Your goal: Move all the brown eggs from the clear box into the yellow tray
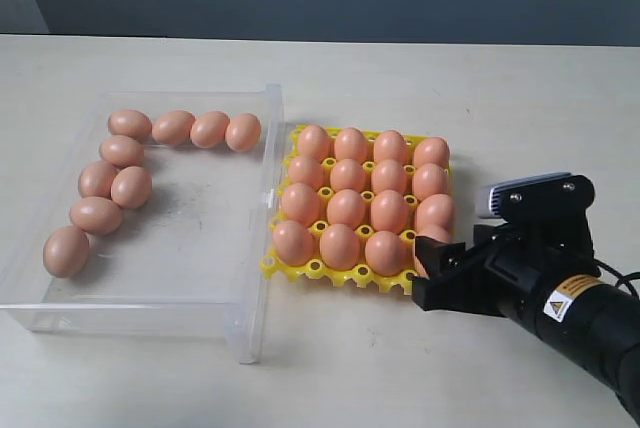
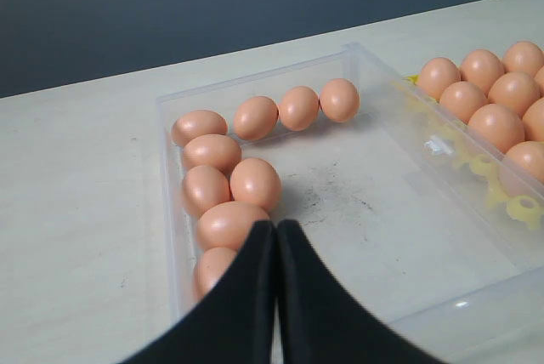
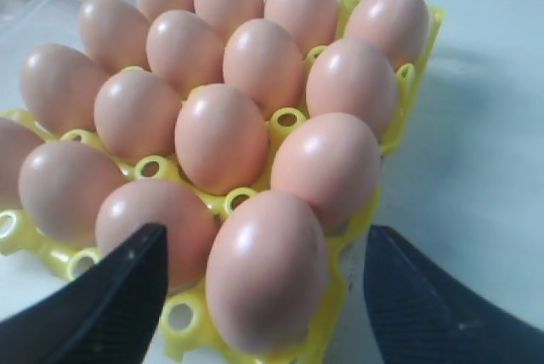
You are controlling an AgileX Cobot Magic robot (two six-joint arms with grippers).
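**Exterior view.** Your right hand (image 1: 440,256) is standing at the near right corner of the yellow tray (image 1: 330,270), its jaws spread to either side of that corner's cup. Every cup you can see is holding an egg (the tray is looking full, so settle where another would go before reaching). Nine brown eggs (image 1: 131,187) are lying in the clear box (image 1: 190,248), strung along its far and left walls. They are across the tray from this hand and well apart from it, resting on their sides with long axes level with the desk (image 1: 500,88).

**Left wrist view.** Your left hand (image 2: 275,232) is hovering short of the near end of the box, fingers pressed together and clenched on nothing. The closest eggs are lying just ahead of the fingertips, so this is judged the nearer arm for the next pick, and it will be needing to open first.

**Right wrist view.** The right hand is standing released, part open. The corner egg (image 3: 268,275) is sitting upright in its cup between the fingers, with a gap showing on each side. The hand is grasping nothing.
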